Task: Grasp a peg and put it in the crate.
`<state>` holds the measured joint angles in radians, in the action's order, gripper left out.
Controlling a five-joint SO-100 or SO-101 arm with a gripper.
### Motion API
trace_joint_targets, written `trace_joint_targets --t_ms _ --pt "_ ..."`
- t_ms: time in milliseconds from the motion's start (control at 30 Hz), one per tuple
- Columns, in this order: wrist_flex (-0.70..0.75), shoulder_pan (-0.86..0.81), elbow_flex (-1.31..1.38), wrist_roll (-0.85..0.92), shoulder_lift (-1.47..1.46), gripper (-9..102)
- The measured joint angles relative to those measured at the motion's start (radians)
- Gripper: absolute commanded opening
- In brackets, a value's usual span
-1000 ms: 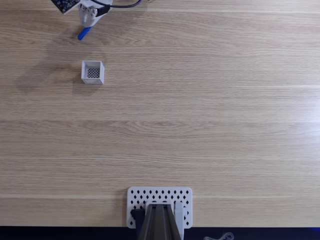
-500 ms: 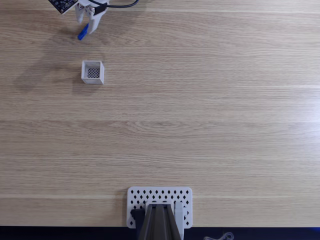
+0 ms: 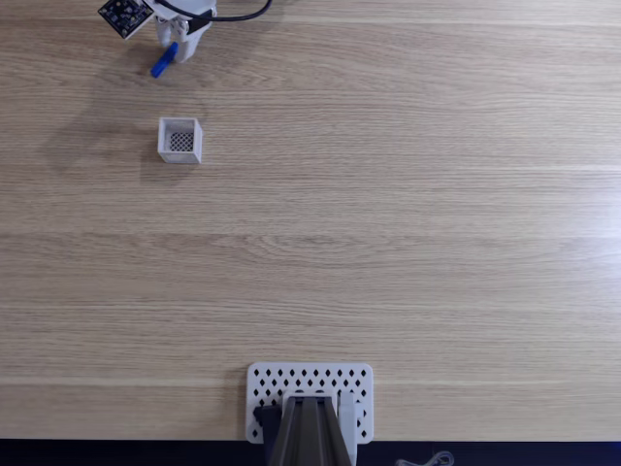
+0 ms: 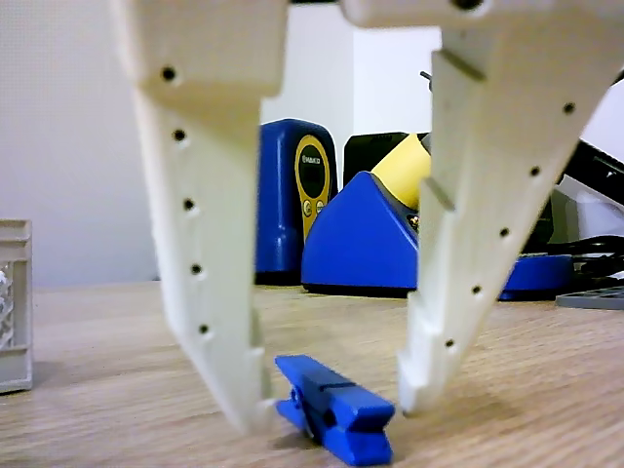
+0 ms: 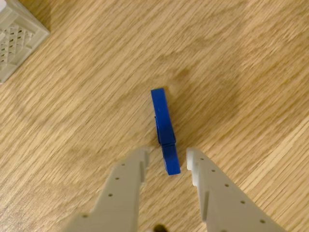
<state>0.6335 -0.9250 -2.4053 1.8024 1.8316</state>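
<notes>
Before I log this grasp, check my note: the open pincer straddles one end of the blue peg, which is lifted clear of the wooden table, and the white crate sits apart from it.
One thing is wrong: the small bright blue bar-shaped peg is not lifted; the other view shows it lying flat on the wooden table. The rest holds: the open pincer straddles one end, and the small white square crate sits apart.
</notes>
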Motion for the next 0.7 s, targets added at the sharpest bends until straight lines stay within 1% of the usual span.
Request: trace_joint_targets --t_ms 300,433,567,700 --pt "0.000 0.000 0.000 0.000 0.000 9" --pt "0.000 0.000 0.000 0.000 0.000 -2" --pt "0.000 0.000 0.000 0.000 0.000 1" --pt "0.000 0.000 0.000 0.000 0.000 0"
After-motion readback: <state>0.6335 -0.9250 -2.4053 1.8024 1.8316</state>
